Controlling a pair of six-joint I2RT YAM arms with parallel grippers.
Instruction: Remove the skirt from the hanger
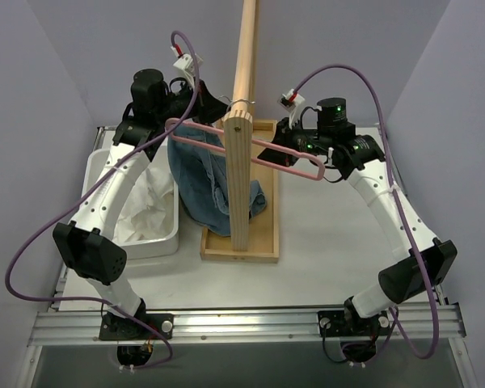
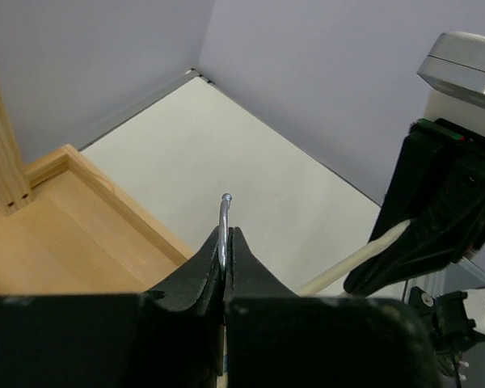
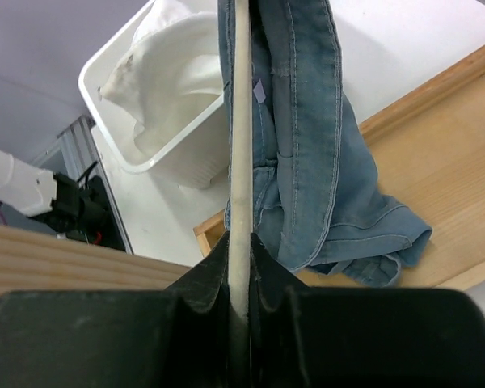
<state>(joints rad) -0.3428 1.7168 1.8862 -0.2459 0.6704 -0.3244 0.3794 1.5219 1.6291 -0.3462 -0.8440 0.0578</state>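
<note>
1. Skirt (image 1: 149,206) lies crumpled in a white bin (image 1: 97,174) on the surface (image 1: 323,242), at 9 o'clock from the wooden stand (image 1: 241,186)
2. Pink hanger (image 1: 283,158) sits across the stand's post, with a blue denim garment (image 1: 206,182) draped from it
3. Left tool (image 2: 226,242) is clamped together on the metal hook (image 2: 224,214)
4. Right tool (image 3: 240,275) is clamped on the hanger's bar, at its 3 o'clock end

- From above, the wooden post (image 1: 241,186) hides the middle of the hanger (image 1: 291,162).
- The left arm (image 1: 117,182) covers part of the skirt (image 1: 152,204) in the bin (image 1: 153,246).
- The right wrist view's top edge cuts off the denim garment (image 3: 307,121).
- The left gripper (image 2: 225,238) can be made out from above.
</note>
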